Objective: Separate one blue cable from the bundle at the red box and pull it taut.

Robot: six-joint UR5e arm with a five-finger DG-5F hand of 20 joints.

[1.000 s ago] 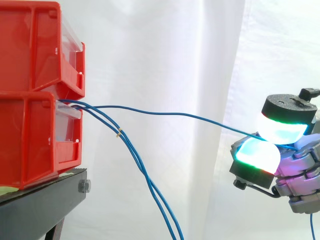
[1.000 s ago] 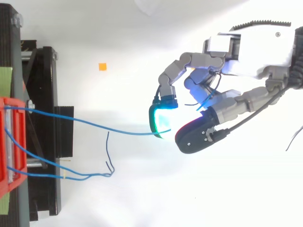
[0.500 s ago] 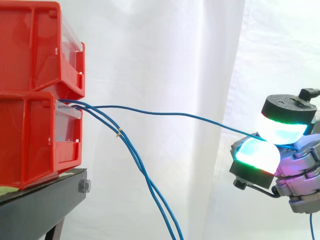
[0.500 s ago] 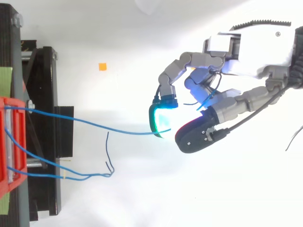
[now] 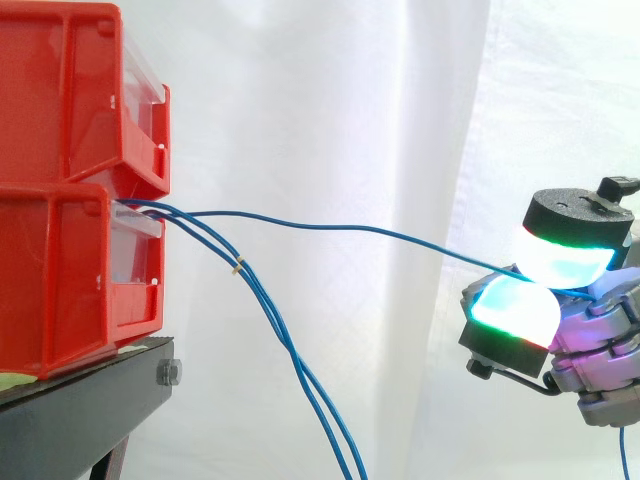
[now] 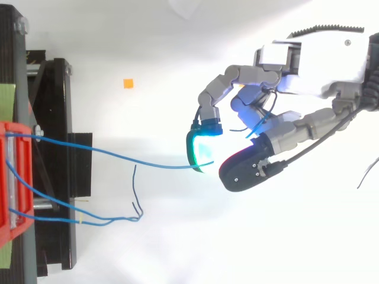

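- Red box (image 5: 60, 280): the lower of two stacked bins on the black stand (image 5: 85, 395). All the cables leave from its front lip.
- Hand (image 6: 278, 133): stands well apart from the box, at about the height of its lip. The fingers (image 5: 515, 310) are clenched pad to pad, pinching one blue cable between them.
- Blue cable (image 5: 330, 227): runs alone from the box lip across the open gap to the pinch. It is lifted clear of the others, so separation is judged complete. A shallow bow remains along its run, so it is judged close to taut, not fully taut.
- Bundle (image 5: 290, 350): the remaining blue cables hang slack below the box, touching at a small yellow tie (image 5: 238, 267).
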